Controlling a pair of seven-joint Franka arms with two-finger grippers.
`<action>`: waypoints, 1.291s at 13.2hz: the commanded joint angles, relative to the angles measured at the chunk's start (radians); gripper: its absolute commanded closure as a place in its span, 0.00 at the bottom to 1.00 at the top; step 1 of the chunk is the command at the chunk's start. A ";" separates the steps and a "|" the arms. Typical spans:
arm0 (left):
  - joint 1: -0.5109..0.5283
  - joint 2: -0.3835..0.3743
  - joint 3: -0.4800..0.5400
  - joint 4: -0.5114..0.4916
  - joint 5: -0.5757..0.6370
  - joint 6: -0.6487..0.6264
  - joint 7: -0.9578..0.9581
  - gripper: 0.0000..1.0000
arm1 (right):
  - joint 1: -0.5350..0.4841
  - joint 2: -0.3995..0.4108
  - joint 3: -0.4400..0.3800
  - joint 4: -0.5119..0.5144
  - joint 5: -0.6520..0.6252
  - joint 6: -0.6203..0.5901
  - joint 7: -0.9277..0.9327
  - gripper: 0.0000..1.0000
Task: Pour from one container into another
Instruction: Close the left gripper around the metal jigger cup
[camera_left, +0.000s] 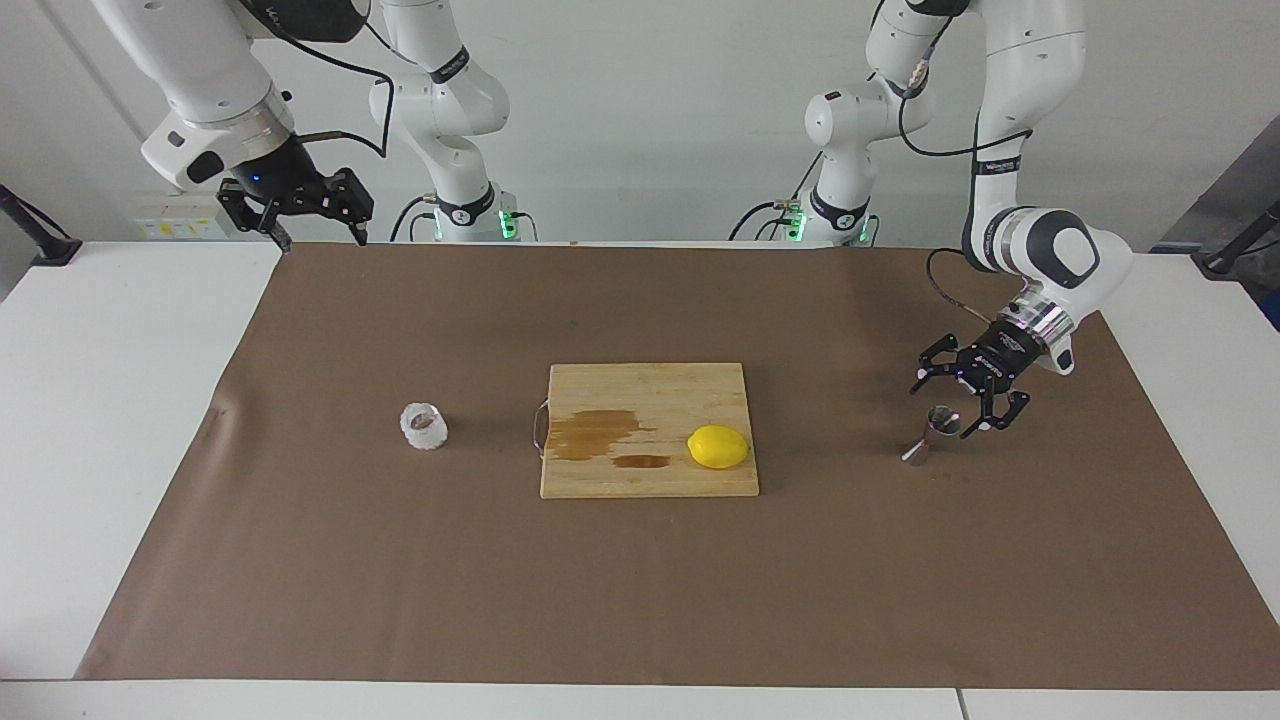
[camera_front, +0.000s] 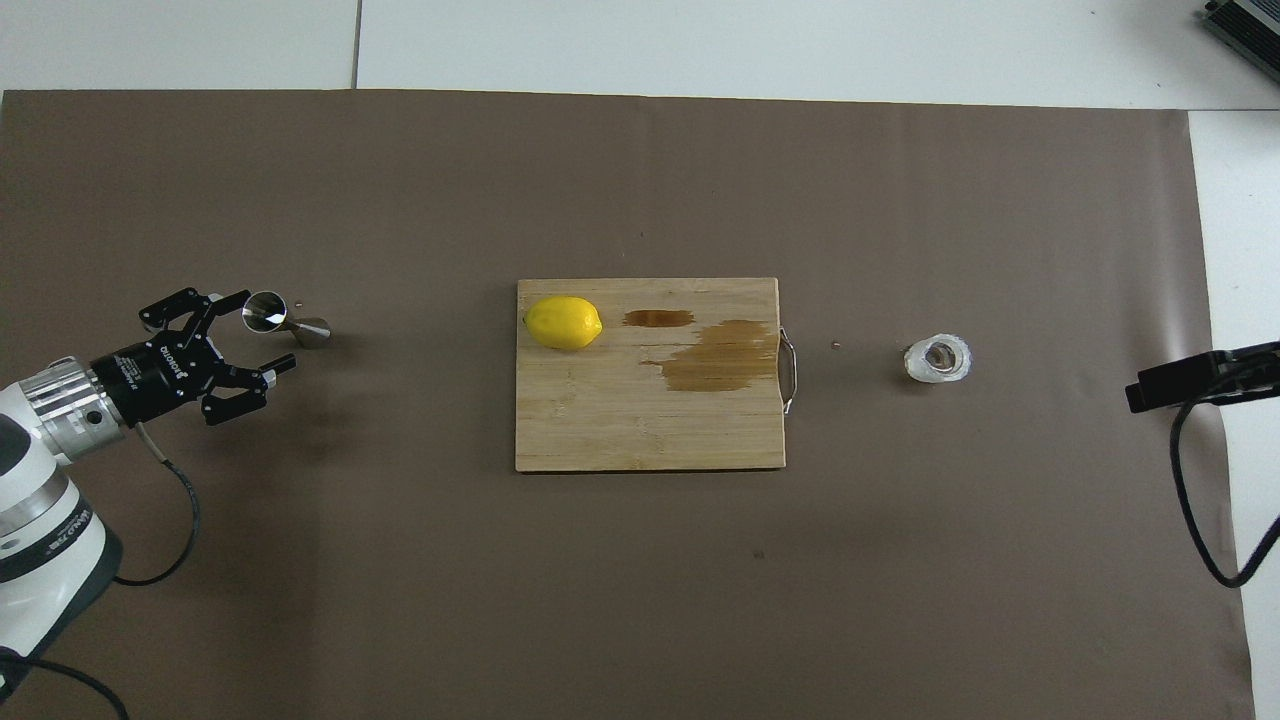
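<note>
The steel jigger (camera_left: 938, 432) stands near the left arm's end of the brown mat (camera_left: 640, 600), with the left gripper (camera_left: 966, 404) spread open just beside it, not touching. The knobbly clear cup (camera_left: 424, 426) sits toward the right arm's end, wide bare mat between it and the mat's edges; the cutting board (camera_left: 648, 400) with a lemon (camera_left: 718, 446) holds the middle. The right gripper (camera_left: 322, 240) waits, spread open, over the mat's right-hand end, level with the cutting board; the writing on the left gripper is too small to read.
</note>
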 joint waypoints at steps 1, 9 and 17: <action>-0.012 -0.003 0.007 -0.019 -0.039 0.018 0.035 0.00 | -0.005 0.003 0.007 0.010 -0.006 -0.016 0.015 0.00; -0.028 -0.003 0.007 -0.019 -0.069 0.031 0.055 0.31 | -0.005 0.003 0.007 0.010 -0.006 -0.016 0.015 0.00; -0.026 0.000 0.007 -0.011 -0.069 0.034 0.050 1.00 | -0.005 0.003 0.007 0.010 -0.006 -0.016 0.015 0.00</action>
